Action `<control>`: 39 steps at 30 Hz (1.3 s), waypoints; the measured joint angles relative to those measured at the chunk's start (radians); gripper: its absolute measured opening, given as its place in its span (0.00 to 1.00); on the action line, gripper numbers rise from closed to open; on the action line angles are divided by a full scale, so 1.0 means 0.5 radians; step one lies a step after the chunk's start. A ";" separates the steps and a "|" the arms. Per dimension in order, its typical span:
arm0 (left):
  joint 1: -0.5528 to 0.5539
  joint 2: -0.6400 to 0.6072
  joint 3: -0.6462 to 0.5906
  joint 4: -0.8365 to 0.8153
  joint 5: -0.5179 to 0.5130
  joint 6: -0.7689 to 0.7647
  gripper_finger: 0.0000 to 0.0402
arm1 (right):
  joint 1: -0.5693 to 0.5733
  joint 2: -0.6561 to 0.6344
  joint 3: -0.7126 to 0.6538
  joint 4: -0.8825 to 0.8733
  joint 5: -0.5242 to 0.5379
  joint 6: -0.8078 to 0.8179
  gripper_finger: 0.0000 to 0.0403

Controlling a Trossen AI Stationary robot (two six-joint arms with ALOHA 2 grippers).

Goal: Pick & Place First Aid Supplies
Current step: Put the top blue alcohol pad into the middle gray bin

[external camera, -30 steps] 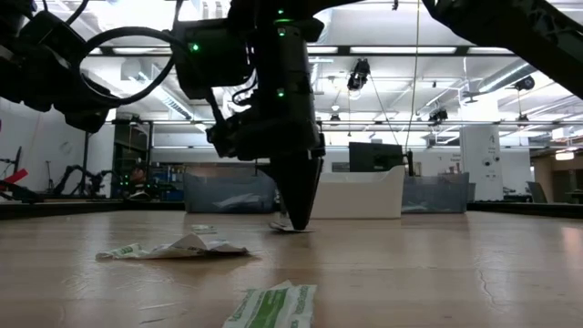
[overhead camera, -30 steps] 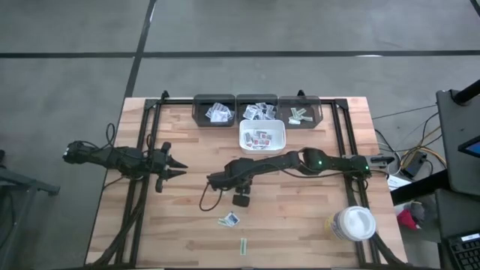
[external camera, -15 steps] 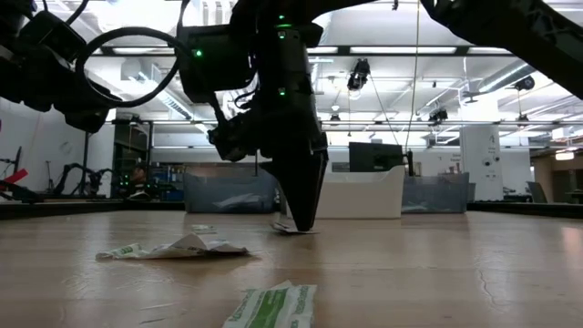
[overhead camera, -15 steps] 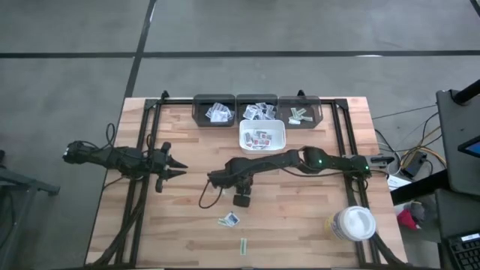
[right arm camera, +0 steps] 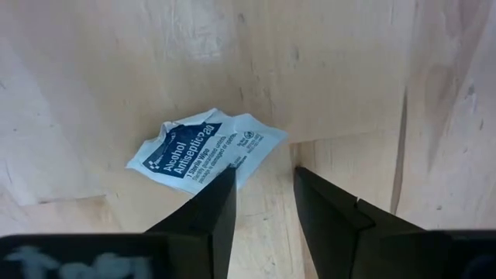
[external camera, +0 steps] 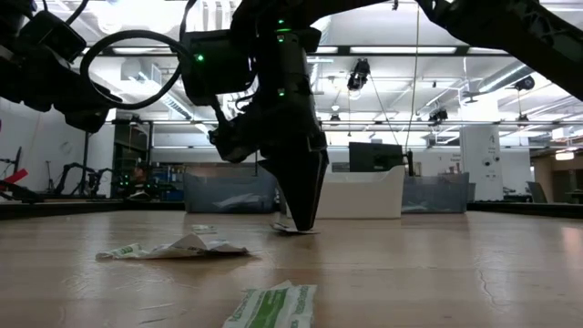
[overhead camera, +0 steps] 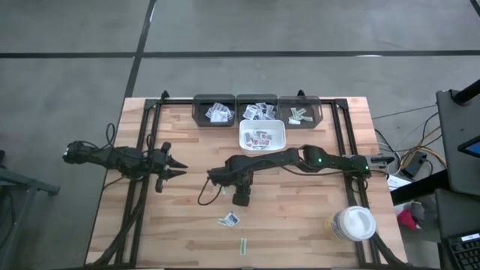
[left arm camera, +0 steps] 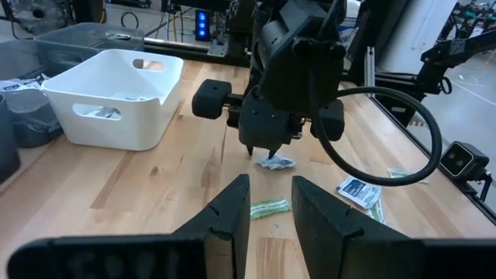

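Note:
A white-and-blue antiseptic packet (right arm camera: 205, 147) lies flat on the wood near the table's middle, also seen in the left wrist view (left arm camera: 275, 162). My right gripper (right arm camera: 263, 174) points straight down over it, open, its tips low at the table (external camera: 302, 226). The packet lies to one side of the gap, with nothing between the fingers. Another packet (overhead camera: 229, 219) and a pale green strip (overhead camera: 243, 245) lie flat nearer the front edge. My left gripper (left arm camera: 270, 190) waits open at the table's left (overhead camera: 176, 166). My right gripper comes from above, pointing down. One fingertip (right arm camera: 221, 186) stands at the packet's edge (right arm camera: 232, 167). Whether it touches the packet I cannot tell. The packet lies flat on the table.
A white tray (overhead camera: 279, 129) with packets stands behind the right arm. Three dark bins (overhead camera: 257, 101) holding more supplies line the far edge. A white-lidded jar (overhead camera: 352, 223) stands front right. Black rails (overhead camera: 142, 150) run along both sides. Bare wood lies front left.
My right gripper has tipped a little over the packet without shifting place. In the low view its fingers show wider apart than before. The packet has stayed where it lay.

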 joint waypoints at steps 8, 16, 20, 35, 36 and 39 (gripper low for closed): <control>0.000 0.000 0.000 0.000 0.000 0.004 0.23 | 0.001 -0.030 0.004 -0.020 0.001 0.001 0.32; 0.000 0.000 0.000 0.000 0.000 0.004 0.23 | 0.001 -0.075 0.005 -0.017 0.005 0.045 0.35; 0.000 0.000 0.000 0.000 0.000 0.010 0.23 | 0.001 -0.076 -0.007 0.000 0.005 0.080 0.36; -0.001 0.000 0.000 0.000 0.000 0.010 0.23 | 0.005 -0.098 -0.248 0.196 0.027 0.239 0.37; -0.001 0.000 0.000 0.000 -0.001 0.010 0.23 | 0.006 -0.101 -0.263 0.207 0.028 0.250 0.36; -0.001 0.000 0.000 0.000 -0.001 0.010 0.23 | 0.006 -0.101 -0.304 0.245 0.028 0.301 0.34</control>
